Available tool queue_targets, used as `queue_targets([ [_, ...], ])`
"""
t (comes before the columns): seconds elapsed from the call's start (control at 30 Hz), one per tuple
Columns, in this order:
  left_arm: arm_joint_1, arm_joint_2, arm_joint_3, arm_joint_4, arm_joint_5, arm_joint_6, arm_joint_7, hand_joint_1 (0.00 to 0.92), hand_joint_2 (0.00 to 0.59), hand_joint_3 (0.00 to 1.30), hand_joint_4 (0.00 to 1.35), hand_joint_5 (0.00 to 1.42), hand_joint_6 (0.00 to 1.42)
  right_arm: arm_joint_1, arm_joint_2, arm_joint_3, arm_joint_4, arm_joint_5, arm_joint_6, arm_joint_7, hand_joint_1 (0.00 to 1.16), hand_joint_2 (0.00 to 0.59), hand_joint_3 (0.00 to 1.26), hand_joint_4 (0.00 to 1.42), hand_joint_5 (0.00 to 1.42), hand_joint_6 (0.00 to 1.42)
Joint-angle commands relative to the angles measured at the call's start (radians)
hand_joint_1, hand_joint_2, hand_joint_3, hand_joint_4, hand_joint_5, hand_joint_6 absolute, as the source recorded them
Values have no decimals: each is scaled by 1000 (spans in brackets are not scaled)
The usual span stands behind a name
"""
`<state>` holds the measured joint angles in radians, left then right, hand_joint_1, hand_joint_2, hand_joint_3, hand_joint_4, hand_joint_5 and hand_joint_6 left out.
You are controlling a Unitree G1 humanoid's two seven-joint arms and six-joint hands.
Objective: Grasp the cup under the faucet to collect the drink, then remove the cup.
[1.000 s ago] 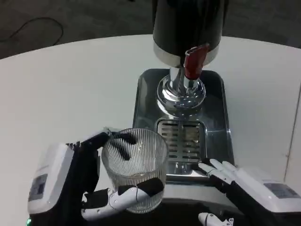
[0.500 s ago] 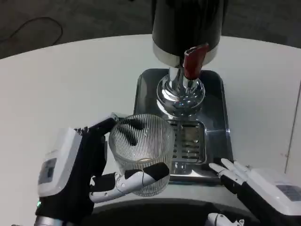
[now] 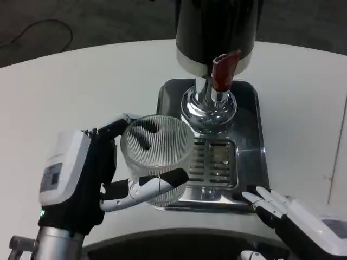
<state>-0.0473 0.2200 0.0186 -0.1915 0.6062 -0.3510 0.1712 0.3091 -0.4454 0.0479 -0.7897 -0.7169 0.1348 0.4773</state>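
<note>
Since the earlier frames the left hand (image 3: pixel 87 181) has carried the ribbed glass cup (image 3: pixel 156 157) farther from the near edge and slightly leftward, so that the cup now overlaps the left rim of the steel drip tray (image 3: pixel 248 135), while the right hand (image 3: pixel 295 216) has stayed by the near right corner.

The left hand holds the cup: dark fingers (image 3: pixel 142 134) curl around its far side and show through the glass, and a white and black finger crosses its near lower wall. The cup is upright, its mouth open to the camera. It is to the near left of the chrome faucet base (image 3: pixel 209 108), not under it; whether it rests on the tray rim or is lifted cannot be told.

The right hand lies at the near right, just beside the tray's near right corner, fingers extended and slightly apart, holding nothing.

The dark dispenser body (image 3: pixel 217 27) stands at the far end of the tray, with a red tap lever (image 3: pixel 224 70) on its front above the chrome base. A slotted grate (image 3: pixel 217 162) is set into the tray on the near side of the faucet, to the right of the cup. The dispenser and its tray stand on the white table (image 3: pixel 70 97).
</note>
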Motion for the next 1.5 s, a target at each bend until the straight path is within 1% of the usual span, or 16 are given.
queue_targets([
  [0.03,-100,22,-19,80,26,-1,37,545,32,992,1189,1387,1424,37,0,-29,-29,12,-21,-14,179,423,94,0,0,0],
  [0.23,-208,32,-57,214,56,13,70,540,35,992,1189,1387,1424,66,11,-49,-49,16,-29,-20,179,423,94,0,0,0],
  [0.43,-282,36,-88,331,72,17,110,537,36,992,1189,1387,1424,67,23,-44,-58,11,-28,-23,179,423,89,0,0,0],
  [0.73,-381,42,-141,499,86,31,177,536,42,992,1189,1387,1424,55,50,-8,-78,-5,-22,-9,178,423,86,0,0,0],
  [0.9,-450,37,-178,596,91,29,225,536,42,992,1189,1387,1424,51,60,16,-94,-6,-17,-1,178,423,86,0,0,0],
  [1.0,-484,37,-201,644,95,23,248,536,42,992,1189,1387,1424,59,63,21,-104,-8,-15,0,178,423,86,0,0,0],
  [1.27,-582,27,-254,778,104,5,303,536,42,992,1188,1387,1424,95,65,8,-131,-5,-17,0,172,426,86,0,0,0],
  [1.5,-625,21,-299,848,112,-7,338,536,43,985,1189,1387,1424,128,66,-1,-149,-3,-21,0,165,428,86,0,0,0],
])
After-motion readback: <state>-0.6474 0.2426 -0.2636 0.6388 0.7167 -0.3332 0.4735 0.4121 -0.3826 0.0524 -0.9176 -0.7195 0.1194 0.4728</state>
